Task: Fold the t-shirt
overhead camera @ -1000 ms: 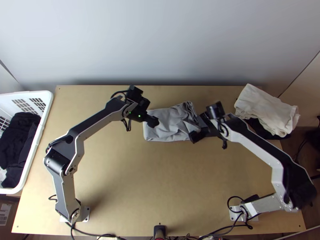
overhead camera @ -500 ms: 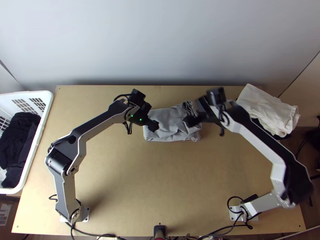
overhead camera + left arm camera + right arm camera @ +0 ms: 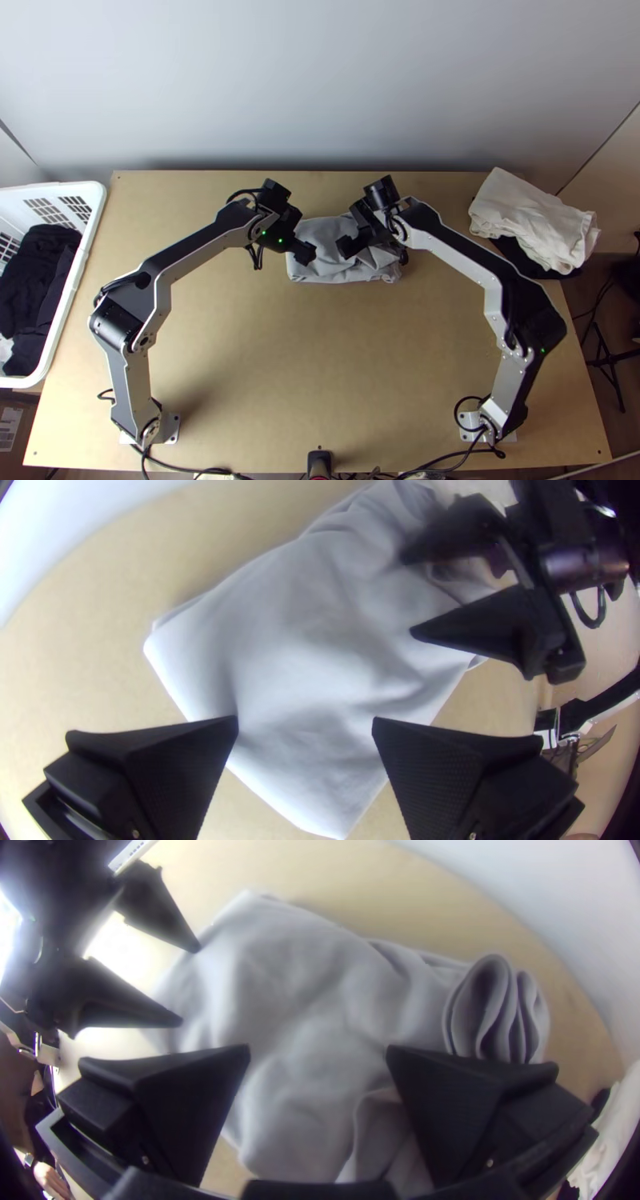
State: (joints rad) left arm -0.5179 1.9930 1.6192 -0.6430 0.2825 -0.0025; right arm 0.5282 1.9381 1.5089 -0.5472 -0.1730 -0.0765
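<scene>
The t-shirt (image 3: 324, 230) is pale grey, the fingers (image 3: 175, 767) black, the table (image 3: 280, 360) light tan, the basket (image 3: 48, 190) white.

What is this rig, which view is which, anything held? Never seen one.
Two robot arms, left and right, stand at a wooden table. The top view looks down from above the near edge; each wrist view looks out from that arm's wrist, its own fingers at the bottom edge. A grey t-shirt lies folded and rumpled. The left gripper and right gripper are open over it, holding nothing. At the sides: a white basket with dark clothes, and white cloth on black cloth.
</scene>
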